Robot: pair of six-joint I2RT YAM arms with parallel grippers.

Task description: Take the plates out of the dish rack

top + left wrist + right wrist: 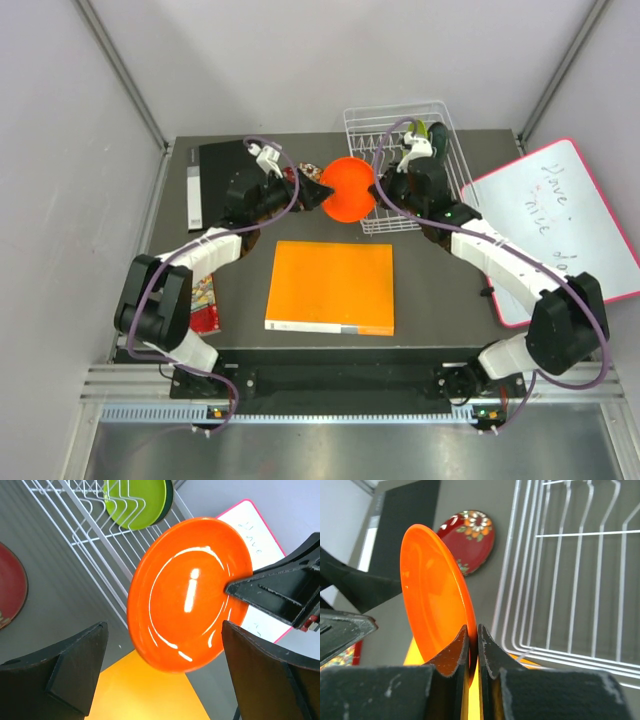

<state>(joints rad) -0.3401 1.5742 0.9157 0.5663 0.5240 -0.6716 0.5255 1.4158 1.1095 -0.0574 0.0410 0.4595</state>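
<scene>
My right gripper is shut on the rim of the orange plate, which it holds on edge above the table, left of the white dish rack. From the left, my left gripper faces this plate with its fingers wide open and nothing gripped; the plate's lower edge reaches into the gap. The dark red patterned plate lies flat on the table beyond. A lime green plate stands in the rack, with a dark grey-blue plate right behind it.
A big flat orange square lies at the middle front. A pink-edged whiteboard leans at the right. A black flat item sits at the back left, and a colourful packet lies by the left arm.
</scene>
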